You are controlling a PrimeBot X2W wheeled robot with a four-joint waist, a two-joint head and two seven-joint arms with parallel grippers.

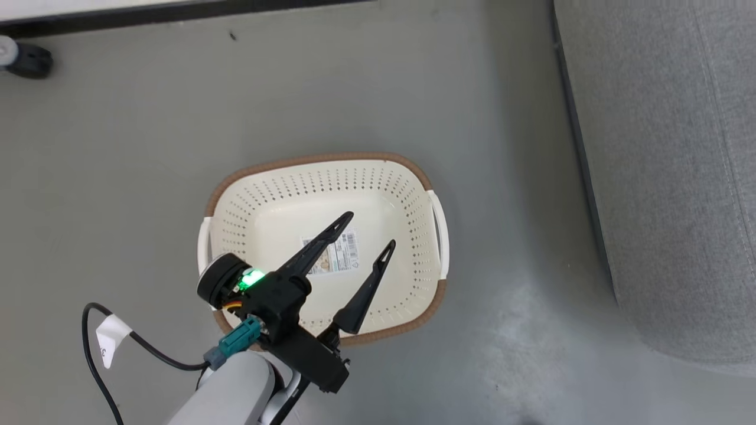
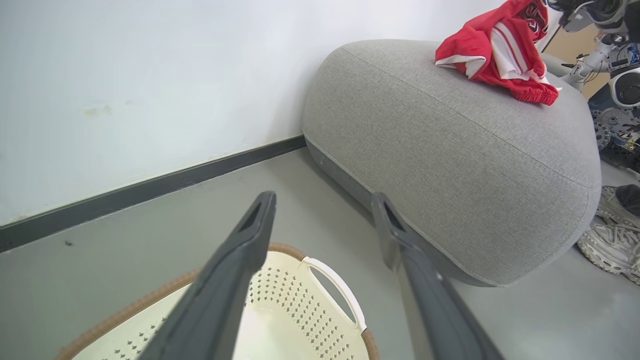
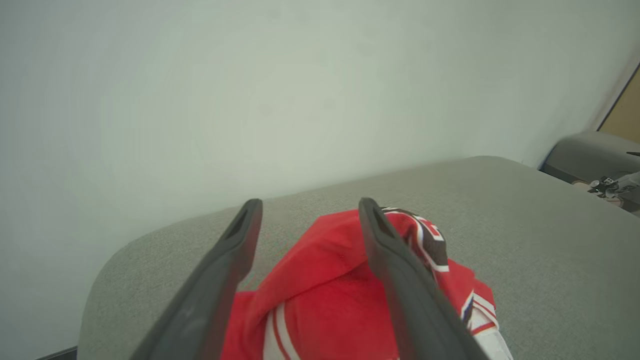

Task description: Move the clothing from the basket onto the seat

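Observation:
The cream basket (image 1: pixel 319 159) stands on the grey floor with only its paper label (image 1: pixel 345 248) inside. My left gripper (image 1: pixel 370 229) hangs open above it, nothing between its fingers; the left wrist view has this gripper (image 2: pixel 324 196) over the basket's handle end (image 2: pixel 300 300). The red clothing (image 2: pixel 500 55) lies crumpled on top of the light-grey seat (image 2: pixel 440 165), which runs down the head view's right side (image 1: pixel 667 177). My right gripper (image 3: pixel 310 201) is open just above the clothing (image 3: pixel 325 300), its fingers clear of the heap on the seat (image 3: pixel 525 225).
A dark baseboard (image 2: pixel 150 187) runs along the white wall behind the seat. A caster wheel (image 1: pixel 26 59) sits at the far left. A black cable with a white tag (image 1: pixel 112 336) trails by my left arm. A person's pale sneaker (image 2: pixel 607 240) rests beside the seat.

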